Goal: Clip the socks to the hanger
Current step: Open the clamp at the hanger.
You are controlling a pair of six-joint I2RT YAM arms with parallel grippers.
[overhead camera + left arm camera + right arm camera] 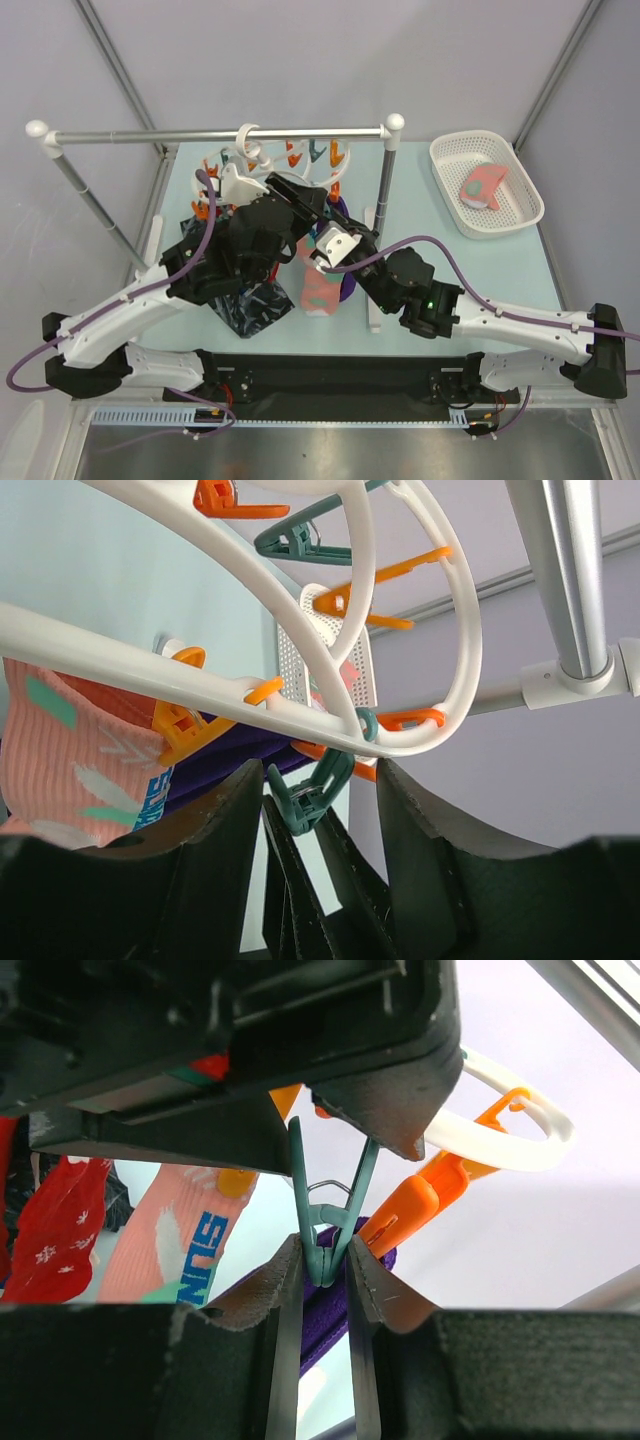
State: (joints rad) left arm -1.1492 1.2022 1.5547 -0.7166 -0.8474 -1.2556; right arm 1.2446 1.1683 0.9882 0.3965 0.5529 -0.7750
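The white hanger (246, 150) hangs from the rail, its ring (300, 715) crossing the left wrist view. A teal clothespin (310, 790) dangles from it. My left gripper (320, 775) is open, its fingers (210, 850) on either side of the pin's upper part. My right gripper (325, 1250) is shut on the teal clothespin's (325, 1230) lower tip. A salmon-pink sock (170, 1230) and a red sock (55, 1220) hang beside it. From above, the pink sock (318, 285) hangs below the two grippers.
A purple cloth (335, 1310) hangs just behind the pin, beside an orange clothespin (420, 1205). A dark navy cloth (250, 305) hangs under the left arm. The grey rail (200, 133) spans the back. A white basket (455, 150) at the right holds another pink sock (484, 186).
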